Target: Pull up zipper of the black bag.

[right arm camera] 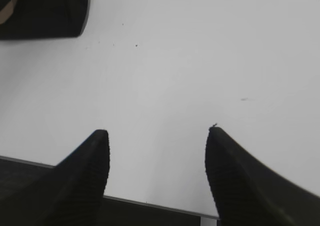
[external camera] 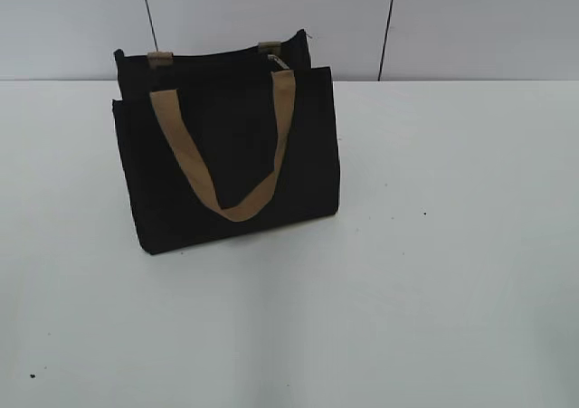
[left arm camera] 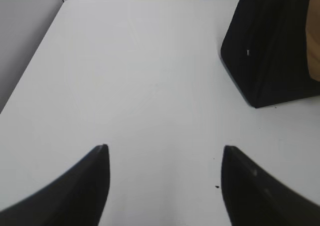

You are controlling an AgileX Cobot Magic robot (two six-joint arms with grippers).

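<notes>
The black bag (external camera: 226, 155) stands upright on the white table, left of centre, with a tan handle (external camera: 226, 155) hanging down its front. A small silver glint at the top right of the bag looks like the zipper (external camera: 277, 61). Neither gripper shows in the exterior view. The left gripper (left arm camera: 165, 148) is open and empty over bare table, with the bag's corner (left arm camera: 270, 50) at the upper right of its view. The right gripper (right arm camera: 157, 132) is open and empty near the table's front edge, with the bag's corner (right arm camera: 45, 10) at the upper left.
The white table (external camera: 434, 272) stretches around the bag. A grey panelled wall (external camera: 271, 10) stands behind it. The table's front edge (right arm camera: 150, 203) shows in the right wrist view. Small dark specks lie on the surface.
</notes>
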